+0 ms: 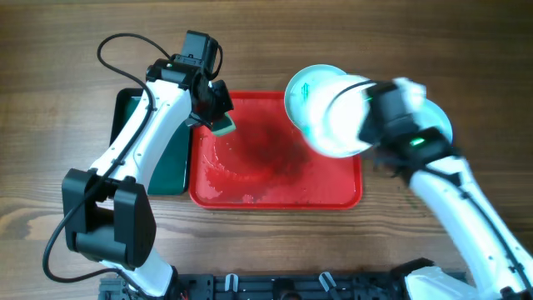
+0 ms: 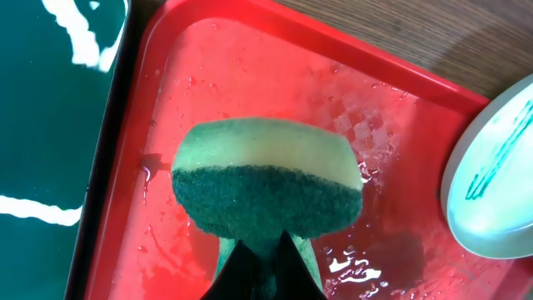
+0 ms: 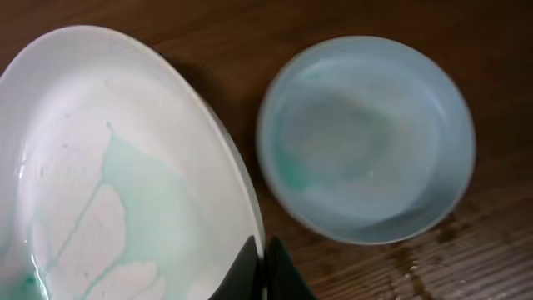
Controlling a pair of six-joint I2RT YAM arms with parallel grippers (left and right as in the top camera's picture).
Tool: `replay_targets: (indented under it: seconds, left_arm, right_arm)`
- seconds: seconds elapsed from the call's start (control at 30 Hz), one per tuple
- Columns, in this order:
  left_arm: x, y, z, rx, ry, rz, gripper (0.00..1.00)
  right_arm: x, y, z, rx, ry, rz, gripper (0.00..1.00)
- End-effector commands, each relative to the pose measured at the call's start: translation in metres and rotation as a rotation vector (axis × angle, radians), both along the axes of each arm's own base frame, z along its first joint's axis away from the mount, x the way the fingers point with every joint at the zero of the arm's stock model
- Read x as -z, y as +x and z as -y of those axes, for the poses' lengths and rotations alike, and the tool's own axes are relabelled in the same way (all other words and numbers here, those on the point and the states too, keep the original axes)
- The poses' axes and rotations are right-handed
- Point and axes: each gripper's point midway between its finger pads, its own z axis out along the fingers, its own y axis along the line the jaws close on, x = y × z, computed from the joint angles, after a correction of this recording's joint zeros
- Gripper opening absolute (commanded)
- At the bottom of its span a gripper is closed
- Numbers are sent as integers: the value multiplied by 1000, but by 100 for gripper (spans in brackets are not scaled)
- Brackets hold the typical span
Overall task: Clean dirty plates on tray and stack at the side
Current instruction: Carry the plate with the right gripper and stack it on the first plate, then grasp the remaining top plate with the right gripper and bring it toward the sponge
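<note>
Sponge (image 2: pixel 266 187) over red tray (image 1: pixel 275 200), green tray (image 1: pixel 173 167) alongside

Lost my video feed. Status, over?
Left gripper shut on sponge over tray. Right gripper shut on smeared plate, at tray's right end. Second plate on table. No obstruction seen.

No legible text, label, brand or number anywhere — tray, plates, sponge, arms alike.

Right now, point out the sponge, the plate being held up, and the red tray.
sponge (image 2: pixel 266 204), left wrist view, on its dark green scouring face.
held plate (image 3: pixel 100 142), right wrist view, on its smeared inner face.
tray (image 1: pixel 266 190), overhead view, on its bare wet floor.
</note>
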Motion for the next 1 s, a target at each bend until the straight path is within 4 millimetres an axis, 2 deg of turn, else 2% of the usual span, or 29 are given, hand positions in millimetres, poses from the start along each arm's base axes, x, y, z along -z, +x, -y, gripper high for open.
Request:
replay_targets:
  seconds: [0.0, 0.17, 0.27, 0.4, 0.6, 0.7, 0.77, 0.87, 0.93, 0.97]
  left_arm:
    - [6, -2, 2, 27, -2, -14, 4]
    - [6, -2, 2, 27, -2, -14, 4]
    - [6, -2, 2, 27, -2, -14, 4]
    - [6, -2, 2, 27, -2, -14, 4]
    - [6, -2, 3, 27, -2, -13, 4]
    - [6, -1, 3, 27, -3, -10, 4]
    - [6, -1, 3, 27, -3, -11, 4]
    - [5, 0, 3, 27, -4, -8, 4]
    - [5, 0, 3, 27, -4, -7, 4]
    - [5, 0, 3, 27, -5, -5, 4]
  right_arm:
    - [-6, 5, 36, 102, 181, 21, 4]
    - [5, -1, 118, 316, 194, 21, 4]
    - [20, -4, 144, 385, 181, -10, 4]
    - [50, -8, 164, 448, 161, -88, 4]
    - [92, -10, 165, 459, 177, -204, 5]
    - [101, -12, 164, 454, 182, -237, 25]
    - [99, -7, 157, 390, 203, -228, 34]
    - [87, 5, 141, 282, 274, -195, 38]
    - [73, 15, 125, 182, 322, -156, 42]
    - [61, 24, 110, 93, 350, -120, 44]
